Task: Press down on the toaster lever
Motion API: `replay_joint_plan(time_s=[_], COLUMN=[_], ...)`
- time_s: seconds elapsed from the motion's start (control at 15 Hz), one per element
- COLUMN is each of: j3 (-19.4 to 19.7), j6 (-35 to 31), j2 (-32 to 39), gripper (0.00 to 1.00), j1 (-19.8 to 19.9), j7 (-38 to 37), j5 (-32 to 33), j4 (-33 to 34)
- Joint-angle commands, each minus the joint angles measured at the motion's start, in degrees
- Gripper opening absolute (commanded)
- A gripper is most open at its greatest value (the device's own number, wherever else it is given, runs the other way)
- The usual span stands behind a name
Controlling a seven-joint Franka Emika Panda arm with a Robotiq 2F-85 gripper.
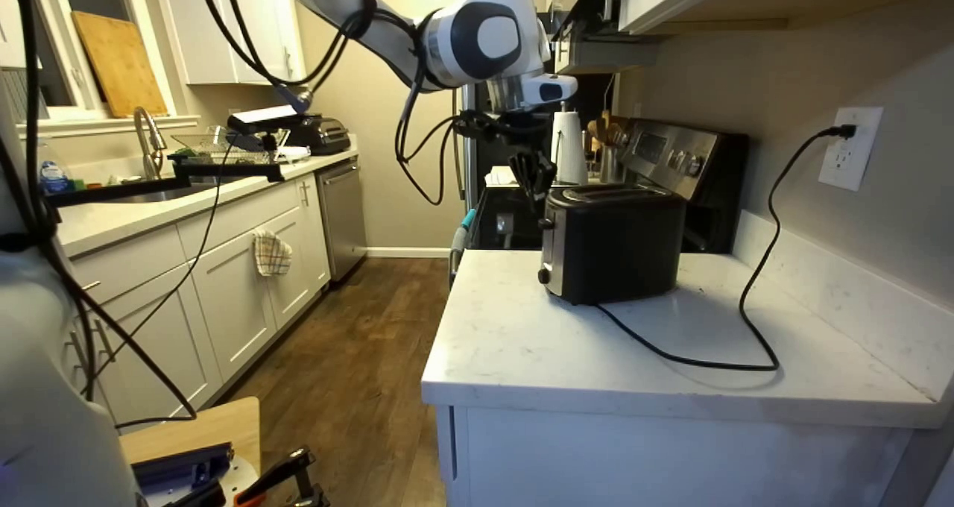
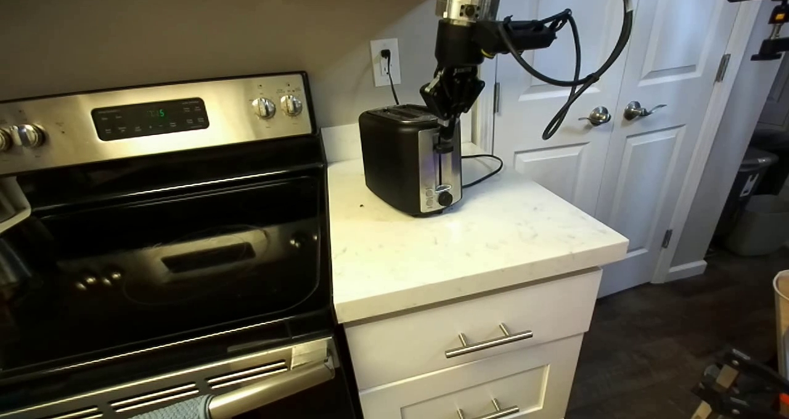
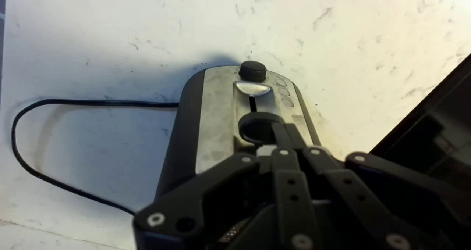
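The black toaster (image 1: 624,250) stands on the white countertop, and it also shows in an exterior view (image 2: 392,157). Its silver front panel carries a round black lever (image 2: 444,145) near the top of a vertical slot, with a black dial (image 2: 445,198) below. In the wrist view the lever (image 3: 254,127) lies just beside my fingertips. My gripper (image 3: 289,135) is shut with its fingertips together and nothing between them. It points down at the toaster's front, over or against the lever (image 1: 546,224); I cannot tell whether they touch. The gripper fingers hide part of the lever and the toaster's top.
The black power cord (image 1: 693,361) runs over the countertop (image 1: 514,343) to a wall outlet (image 1: 851,149). A black glass-top stove (image 2: 185,246) adjoins the counter. Upper cabinets (image 1: 715,0) hang above. A paper towel roll (image 1: 570,149) stands behind the toaster.
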State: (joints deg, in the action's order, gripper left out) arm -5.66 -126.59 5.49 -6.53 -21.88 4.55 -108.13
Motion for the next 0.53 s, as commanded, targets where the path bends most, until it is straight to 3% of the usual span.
replay_joint_plan(time_s=[0.0,0.47], j3=[0.46,0.80], j6=[-0.20,0.19], j2=[0.43,1.23], gripper=[0.00,0.01], j1=[-0.11,-0.27], j7=[-0.35,0.05], j5=[-0.67,-0.07], j4=[-0.40,0.14])
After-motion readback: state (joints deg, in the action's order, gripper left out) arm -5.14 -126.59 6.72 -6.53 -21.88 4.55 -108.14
